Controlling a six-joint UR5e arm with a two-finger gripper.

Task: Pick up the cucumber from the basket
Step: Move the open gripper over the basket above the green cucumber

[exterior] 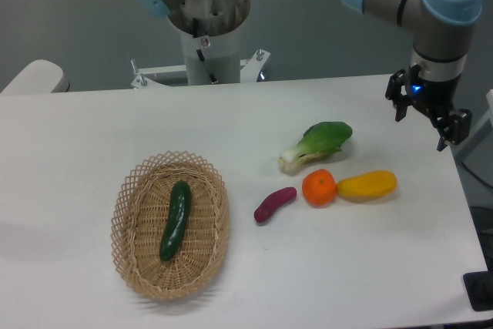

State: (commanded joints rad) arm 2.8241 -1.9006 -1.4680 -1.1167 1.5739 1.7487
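**Ops:** Status?

**Me:** I read this as the approach step, nothing grasped yet. Gripper (pixel 430 119) sits at the right edge of the frame, above the table's far right corner, fingers apart and empty. Cucumber (pixel 176 220) lies lengthwise in the basket (pixel 131 190), lower left of the frame, well apart from the gripper.

**Ops:** Next move?

**Me:** My call: a long traverse left across the frame, over the bok choy (pixel 317 144), orange (pixel 319 188), yellow fruit (pixel 367 185) and eggplant (pixel 274 204) in the middle. Then turn the fingers to straddle the cucumber across its narrow width and descend inside the rim.

**Ops:** Surface?

**Me:** White table (pixel 69 136), matte. Grey wall behind, arm's base (pixel 208 44) top centre.
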